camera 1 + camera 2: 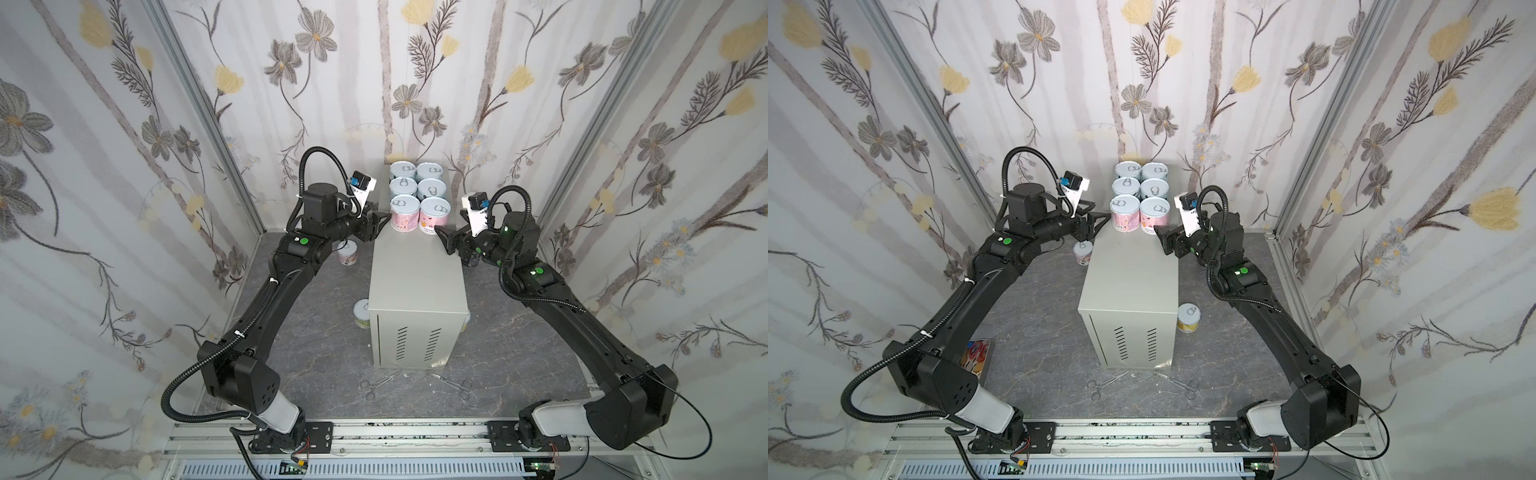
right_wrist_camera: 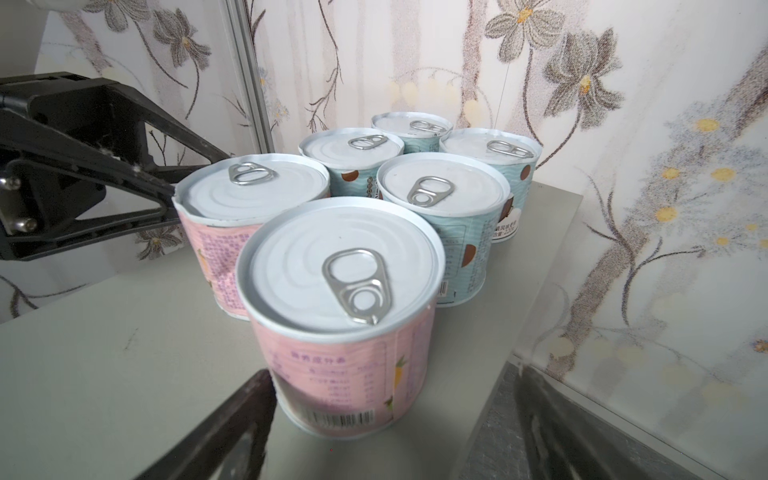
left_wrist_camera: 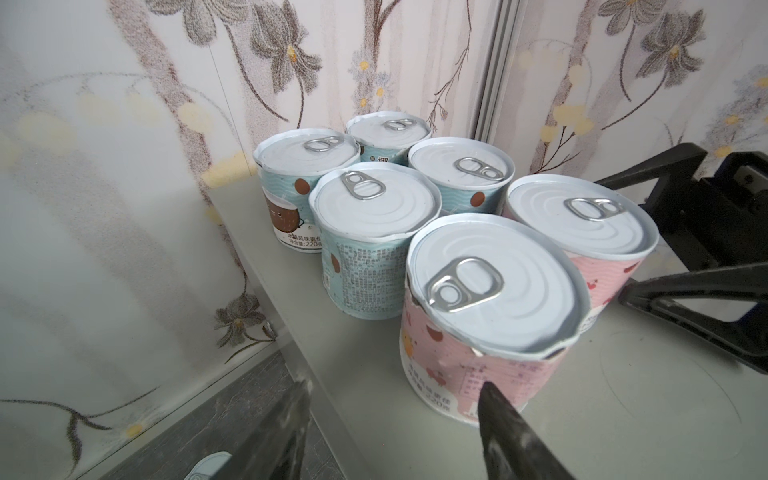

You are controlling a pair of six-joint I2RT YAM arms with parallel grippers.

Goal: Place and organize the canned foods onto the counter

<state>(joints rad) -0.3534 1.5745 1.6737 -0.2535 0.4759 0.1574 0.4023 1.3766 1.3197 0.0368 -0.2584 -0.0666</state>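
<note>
Counter: your tall grey counter [image 1: 417, 286] stands mid-floor in both top views, vent slits facing the rail, its back end against the flowered wall.
Arms: you have both arms reaching in from either side, the grippers level with the counter top.
Cans on top: six cans sit packed two by three at the far end. The four teal cans [image 3: 376, 232] are at the back, and the left pink can [image 1: 404, 212] and the right pink can [image 1: 434, 215] form the front row (all upright, pull-tabs up).
Left gripper: your left gripper [image 1: 379, 223] sits just beside the left pink can. Its jaws are parted and empty, one finger [image 3: 505, 424] in front of the label and the other off the counter's edge.
Right gripper: your right gripper [image 1: 445, 241] is just in front of the right pink can. It is spread wide and holds nothing.
Cans on floor: a pink-and-white can [image 1: 348, 252] stands under the left arm, a green-labelled can [image 1: 362, 313] touches the counter's left side, and a yellow can [image 1: 1188, 318] stands by its right side.
Small items: two pairs of scissors [image 1: 1104, 384] lie on the floor in front of the counter.
</note>
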